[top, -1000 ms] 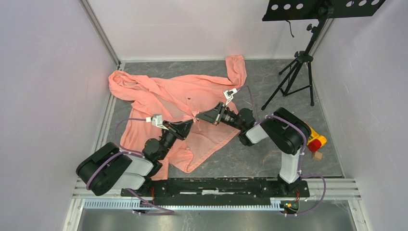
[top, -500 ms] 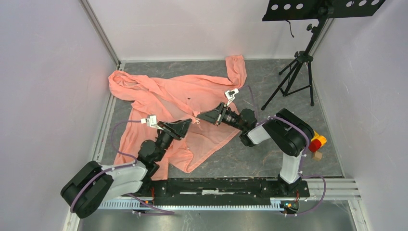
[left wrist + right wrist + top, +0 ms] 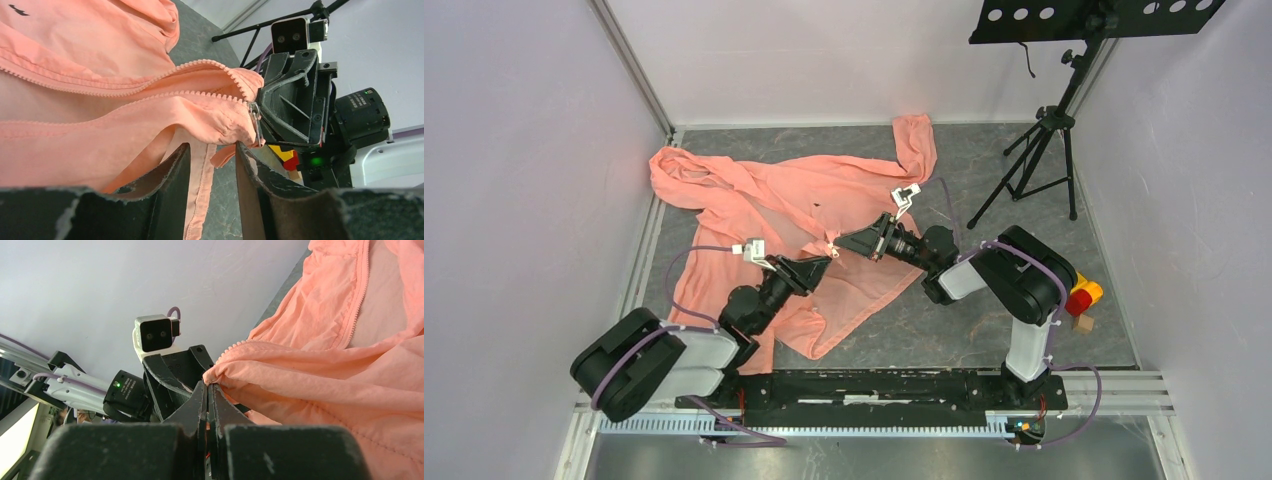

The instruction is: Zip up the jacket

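Pinching the salmon-pink jacket (image 3: 804, 195), which lies spread on the bench (image 3: 984, 165), by its edge beside the zipper, the right end effector (image 3: 207, 388) seemingly keeps it taut so the left end effector (image 3: 212, 150), spread open and empty, can reach the pale zipper pull (image 3: 256, 121).

Bright, even, soft-shadowed light; wrist views blur at the near edge.

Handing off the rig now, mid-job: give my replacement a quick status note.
Right gripper: jaws shut on the jacket fabric beside the zipper pull.
Left gripper: jaws open, facing the pull, a fabric strip between them, not clamped.
Jacket spread on the table, zipper teeth apart.
Done: fabric pinned.
Left: grab the pull, zip up.
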Available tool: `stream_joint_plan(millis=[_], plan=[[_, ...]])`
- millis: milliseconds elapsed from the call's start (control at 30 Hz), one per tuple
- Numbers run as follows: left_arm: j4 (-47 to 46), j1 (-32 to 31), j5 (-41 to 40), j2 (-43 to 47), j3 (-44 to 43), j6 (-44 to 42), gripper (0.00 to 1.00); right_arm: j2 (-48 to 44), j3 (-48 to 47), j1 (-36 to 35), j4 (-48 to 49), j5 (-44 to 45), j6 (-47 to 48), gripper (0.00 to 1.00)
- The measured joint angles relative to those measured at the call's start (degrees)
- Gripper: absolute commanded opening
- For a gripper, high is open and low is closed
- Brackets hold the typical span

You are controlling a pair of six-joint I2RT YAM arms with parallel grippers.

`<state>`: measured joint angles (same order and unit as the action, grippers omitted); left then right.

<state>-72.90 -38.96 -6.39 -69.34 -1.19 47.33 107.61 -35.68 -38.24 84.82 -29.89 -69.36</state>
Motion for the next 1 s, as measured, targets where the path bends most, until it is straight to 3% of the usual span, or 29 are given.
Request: stream_joint_plan(millis=[267,500,733,1000], plan=[[-8.0,0.0,1.2,-3.7,0.1,0.8,0.56,0.0,0.0,0.0,0.0,0.0,0.0,0.0],[-7.3,0.0,0.8,-0.4,0.4,3.7,0.6,0.0,0.0,0.0,0.0,0.0,0.0,0.0],[-5.6,0.0,-0.2,0.2,0.1,7.4,0.43,0.0,0.0,0.0,0.0,0.0,0.0,0.0],[-5.6,0.0,-0.9,-1.9,-0.3,8.5,0.32,0.0,0.0,0.0,0.0,0.0,0.0,0.0]])
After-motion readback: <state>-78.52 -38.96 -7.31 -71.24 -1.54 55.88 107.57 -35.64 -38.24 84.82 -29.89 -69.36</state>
